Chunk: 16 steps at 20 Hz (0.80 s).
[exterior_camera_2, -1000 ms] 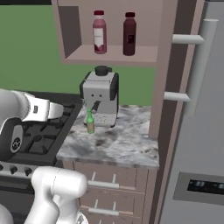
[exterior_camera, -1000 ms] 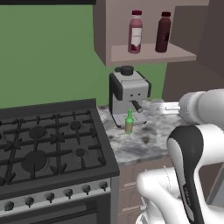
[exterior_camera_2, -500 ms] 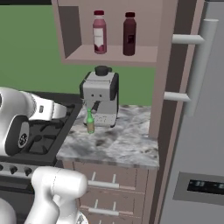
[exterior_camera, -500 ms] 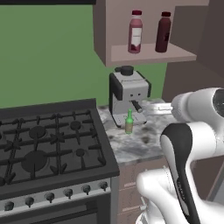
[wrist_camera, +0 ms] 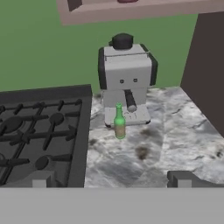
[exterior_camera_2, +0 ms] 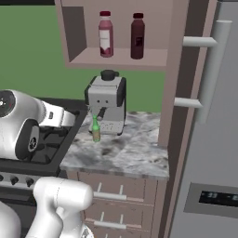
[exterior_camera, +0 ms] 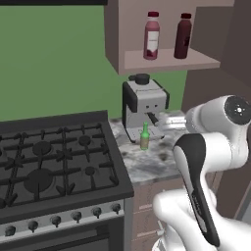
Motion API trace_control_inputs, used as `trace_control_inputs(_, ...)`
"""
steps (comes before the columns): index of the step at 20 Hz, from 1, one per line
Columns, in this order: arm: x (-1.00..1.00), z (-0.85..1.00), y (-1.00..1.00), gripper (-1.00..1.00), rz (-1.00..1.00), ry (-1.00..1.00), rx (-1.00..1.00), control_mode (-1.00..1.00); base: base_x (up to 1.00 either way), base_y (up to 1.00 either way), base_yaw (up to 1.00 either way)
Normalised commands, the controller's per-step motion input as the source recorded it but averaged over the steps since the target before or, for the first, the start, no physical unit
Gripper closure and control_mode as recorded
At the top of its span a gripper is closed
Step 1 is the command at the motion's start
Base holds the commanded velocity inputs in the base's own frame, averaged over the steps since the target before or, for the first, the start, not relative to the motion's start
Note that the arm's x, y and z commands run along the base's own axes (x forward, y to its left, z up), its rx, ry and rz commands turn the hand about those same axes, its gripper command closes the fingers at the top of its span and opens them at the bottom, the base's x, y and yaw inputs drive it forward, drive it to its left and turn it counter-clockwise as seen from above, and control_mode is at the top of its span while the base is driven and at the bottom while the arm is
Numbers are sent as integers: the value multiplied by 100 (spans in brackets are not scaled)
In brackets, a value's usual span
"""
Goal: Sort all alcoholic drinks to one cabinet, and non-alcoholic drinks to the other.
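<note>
here the arm reaches level over the marble surface (exterior_camera_2: 135, 155), its gripper (wrist_camera: 111, 179) spread wide and empty, well short of the green bottle (wrist_camera: 119, 123) standing upright just before the coffee machine (wrist_camera: 126, 78). pink bottle (exterior_camera_2: 106, 34) and maroon bottle (exterior_camera_2: 137, 36) stand on the open cabinet shelf (exterior_camera_2: 118, 57); the fingertips (wrist_camera: 180, 179) are cut off at the hand view's lower edge.

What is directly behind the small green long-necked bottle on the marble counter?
The grey espresso machine stands right behind the small green long-necked bottle, its dark spout beside the bottle's neck. The bottle hides part of the machine's pale drip tray.
</note>
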Motion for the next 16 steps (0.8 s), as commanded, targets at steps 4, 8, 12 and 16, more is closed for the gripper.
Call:
trace_control_inputs(4, 23, -31, 0, -100, 0, 3, -2, -100, 0, 0, 0)
trace_control_inputs(8, 27, -22, 0, -100, 0, 5, -3, -100, 0, 0, 0)
trace_control_inputs(12, 28, -17, 0, -100, 0, 7, -3, -100, 0, 0, 0)
trace_control_inputs(16, 27, -12, 0, -100, 0, 10, -4, -100, 0, 0, 0)
